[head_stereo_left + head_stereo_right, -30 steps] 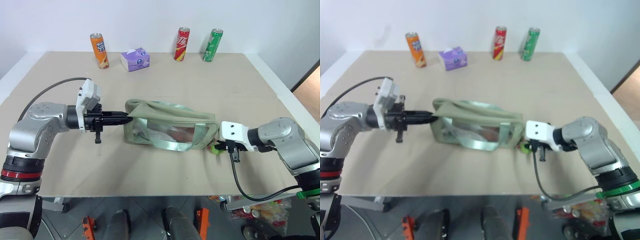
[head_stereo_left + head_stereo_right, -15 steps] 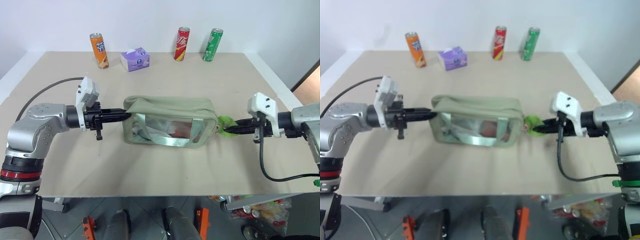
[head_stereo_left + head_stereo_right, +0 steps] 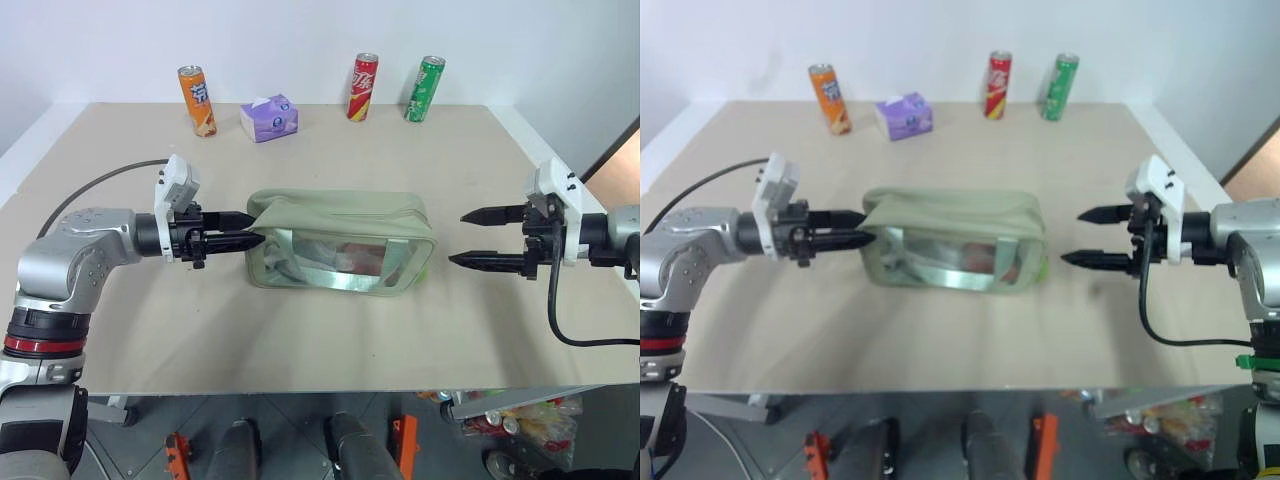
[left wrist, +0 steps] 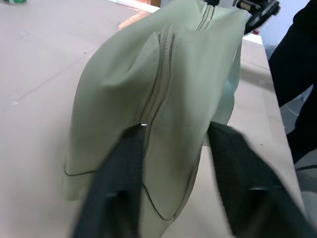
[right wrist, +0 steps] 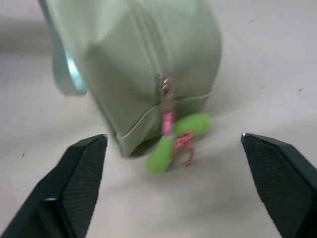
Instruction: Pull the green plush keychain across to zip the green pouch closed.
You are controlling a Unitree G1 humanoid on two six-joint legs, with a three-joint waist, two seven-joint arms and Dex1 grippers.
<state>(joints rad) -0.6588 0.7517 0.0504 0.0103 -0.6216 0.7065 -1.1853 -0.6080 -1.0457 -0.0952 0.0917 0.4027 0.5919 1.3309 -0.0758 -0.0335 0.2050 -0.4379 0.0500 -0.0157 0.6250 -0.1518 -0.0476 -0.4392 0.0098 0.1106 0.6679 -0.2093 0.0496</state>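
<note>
Now the green pouch [image 3: 340,240] lies mid-table [image 3: 420,150], zipper run fully across; the green plush keychain [image 5: 178,141] hangs off its right end, touching the table. Right tool [image 3: 488,238] is spread wide, empty, apart from the pouch. Left tool [image 3: 240,228] is partly open at the left end. Pouch looks soft and light, likely to slide; keychain squashy, best pinched near the clasp.

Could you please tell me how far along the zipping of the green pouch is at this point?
Done: the green pouch looks zipped, its zipper line closed along the top, and the green plush keychain hangs at its end. In hand: nothing; the right gripper is open and clear of the keychain, the left gripper open at the opposite end. Left: apparently only withdrawing the arms.
</note>
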